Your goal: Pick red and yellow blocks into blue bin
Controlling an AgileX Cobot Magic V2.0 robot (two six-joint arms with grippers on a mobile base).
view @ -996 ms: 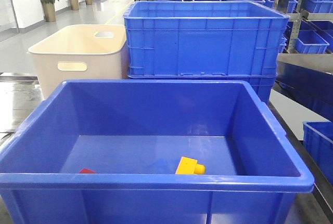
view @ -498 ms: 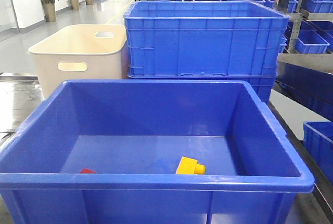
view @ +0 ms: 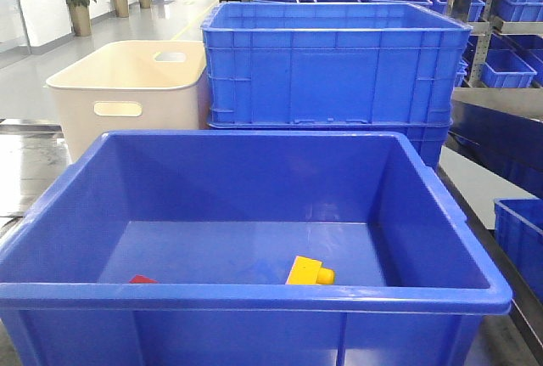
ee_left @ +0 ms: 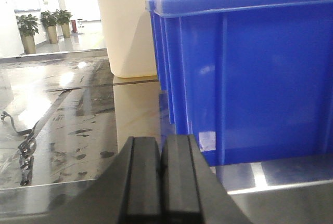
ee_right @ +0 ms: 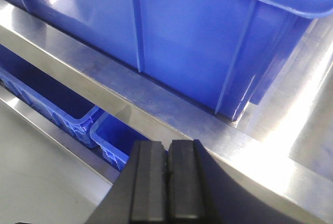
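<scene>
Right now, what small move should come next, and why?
Probably none beyond keeping both arms parked: the yellow brick and red cube already lie inside the blue bin, and the left tool and right tool are shut, empty.

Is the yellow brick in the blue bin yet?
In. The yellow brick lies on the floor of the blue bin, near its front wall.

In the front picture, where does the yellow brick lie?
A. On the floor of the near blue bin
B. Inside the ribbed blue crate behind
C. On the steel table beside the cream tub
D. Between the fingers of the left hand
A: the yellow brick rests on the floor of the blue bin, near its front wall, with a corner of the red cube showing to its left.
</scene>
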